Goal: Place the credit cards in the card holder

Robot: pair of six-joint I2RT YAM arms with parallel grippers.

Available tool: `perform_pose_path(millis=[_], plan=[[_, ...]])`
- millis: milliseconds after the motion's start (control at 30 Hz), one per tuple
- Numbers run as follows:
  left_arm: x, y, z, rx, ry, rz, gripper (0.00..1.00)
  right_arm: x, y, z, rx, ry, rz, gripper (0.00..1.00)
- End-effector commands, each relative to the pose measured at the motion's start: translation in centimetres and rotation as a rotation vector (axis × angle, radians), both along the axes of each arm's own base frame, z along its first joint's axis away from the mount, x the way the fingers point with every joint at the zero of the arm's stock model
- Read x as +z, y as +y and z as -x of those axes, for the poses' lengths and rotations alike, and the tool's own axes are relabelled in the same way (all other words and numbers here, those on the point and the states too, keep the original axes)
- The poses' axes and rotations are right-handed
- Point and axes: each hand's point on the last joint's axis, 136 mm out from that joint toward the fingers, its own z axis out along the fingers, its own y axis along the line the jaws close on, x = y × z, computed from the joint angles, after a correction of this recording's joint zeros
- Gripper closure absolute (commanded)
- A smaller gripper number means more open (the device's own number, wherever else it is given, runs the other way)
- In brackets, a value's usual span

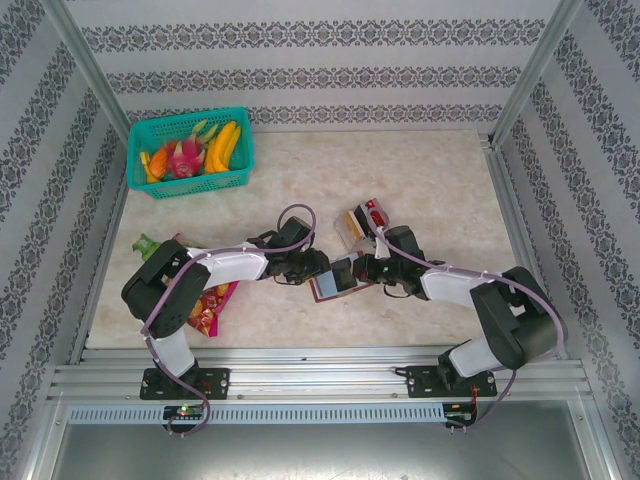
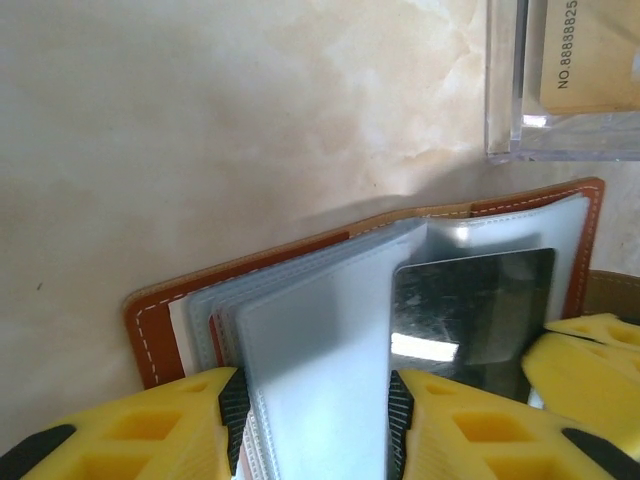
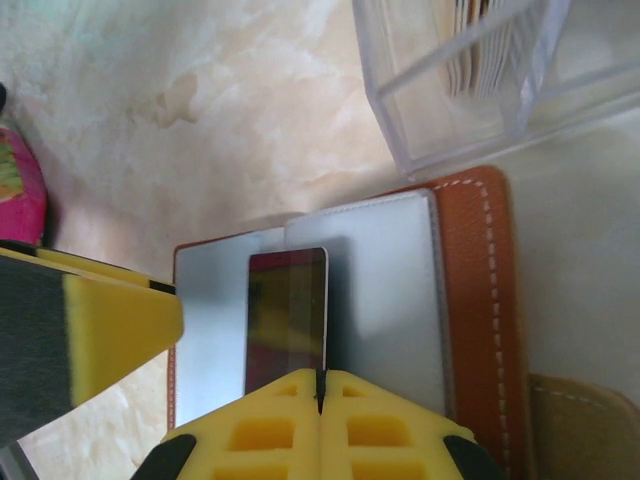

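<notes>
From above, the left gripper [image 1: 318, 268] and right gripper [image 1: 365, 268] meet over the open card holder [image 1: 333, 287] mid-table. At the left wrist, the jaws are part open over the holder's sleeves [image 2: 310, 330]. At the right wrist, the jaws are pinched together on a dark card [image 3: 287, 310] lying against a sleeve, near a clear stand [image 3: 450, 90].

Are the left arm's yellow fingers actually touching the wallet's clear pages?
Touching. The left wrist view shows the card holder's sleeves lying between both left fingers, which are part open.
</notes>
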Motion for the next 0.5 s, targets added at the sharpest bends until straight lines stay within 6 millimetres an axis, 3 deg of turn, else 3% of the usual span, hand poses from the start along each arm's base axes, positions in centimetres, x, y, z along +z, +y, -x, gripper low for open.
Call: perform_pose_path(millis=[0, 467], plan=[[-2.0, 1.3, 1.7, 0.006, 0.061, -0.086, 0.54, 1.4, -0.4, -0.9, -0.002, -0.057, 0.015, 1.00], [-1.9, 1.4, 1.8, 0.002, 0.061, -0.091, 0.55, 2.9, -0.1, -1.6, 0.012, -0.126, -0.021, 1.00]])
